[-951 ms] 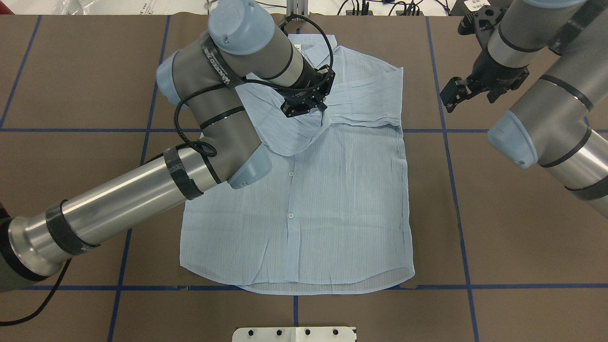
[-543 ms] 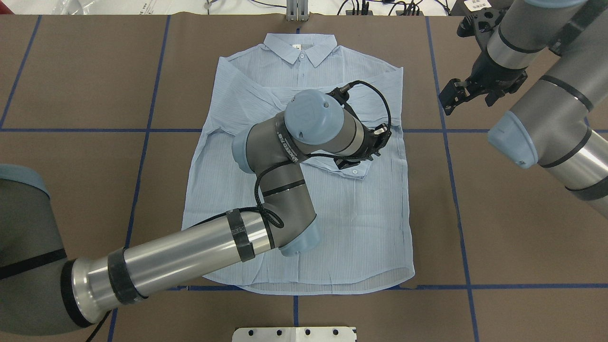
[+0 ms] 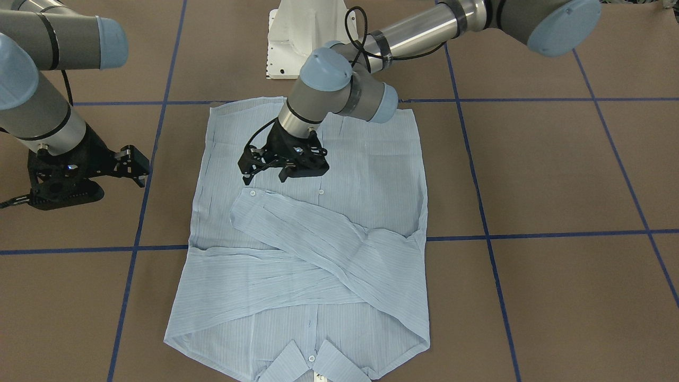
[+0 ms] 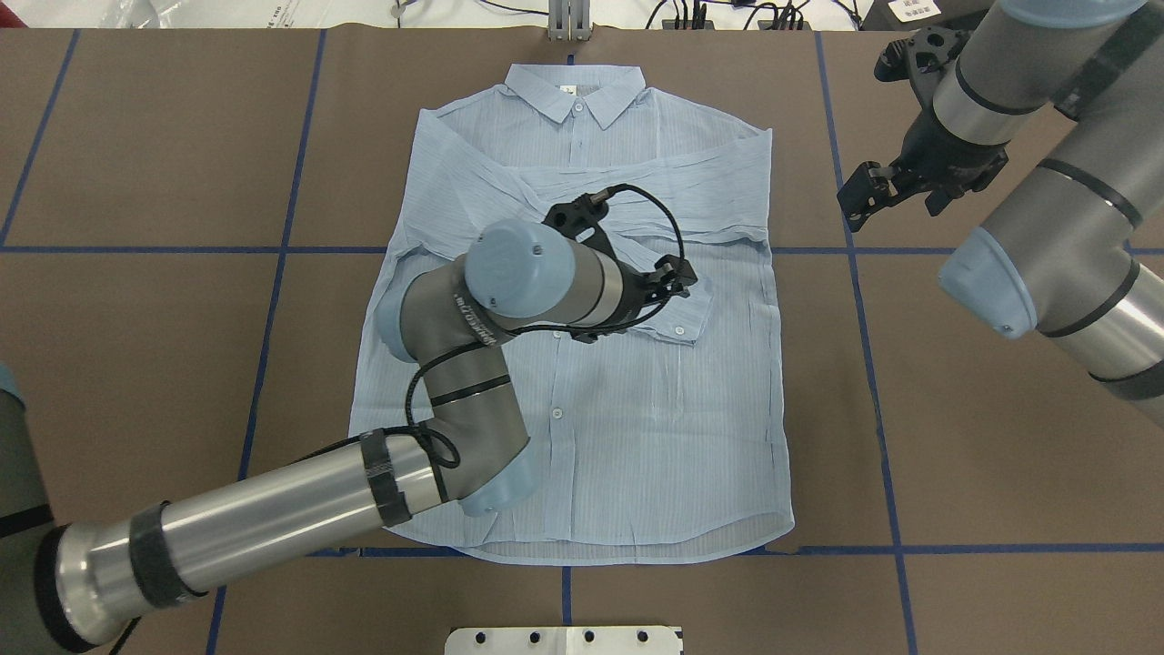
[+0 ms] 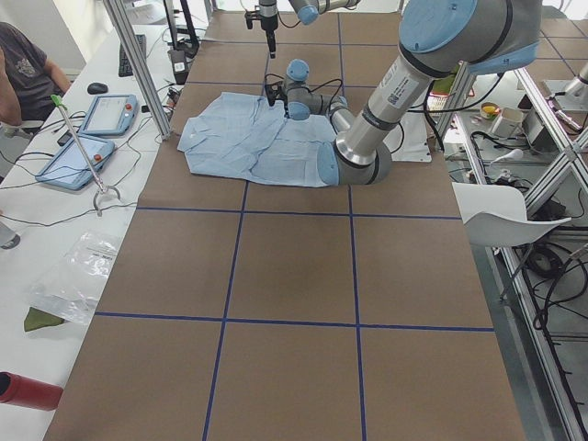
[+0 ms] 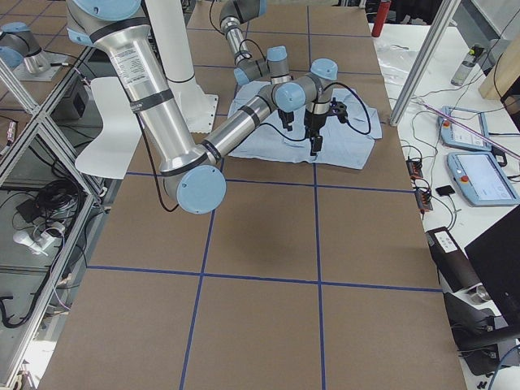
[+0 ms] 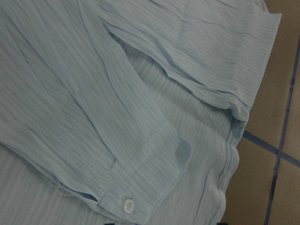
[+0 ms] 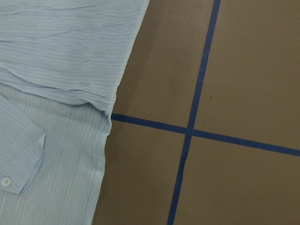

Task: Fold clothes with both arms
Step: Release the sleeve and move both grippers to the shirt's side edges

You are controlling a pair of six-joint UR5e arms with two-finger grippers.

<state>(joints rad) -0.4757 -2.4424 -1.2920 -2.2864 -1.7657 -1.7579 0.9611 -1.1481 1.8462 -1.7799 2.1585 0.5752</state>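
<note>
Shirt is laid flat, front up, on the table, sleeves crossed over the chest. Left gripper is held above the shirt beside a cuff, jaws apart, empty. Right gripper is held beside the shirt's edge, jaws apart.

In the overhead view, much of the shirt's left front is covered by the left arm. The fingertips of the left end effector are hidden there beneath its own wrist. The collar is cut off by the lower edge of the front-facing view. The right end effector is partly masked by its wrist; its fingers appear spread, though not clearly. Both are shown too small in the side views. A person is cropped at the left view's edge.
</note>
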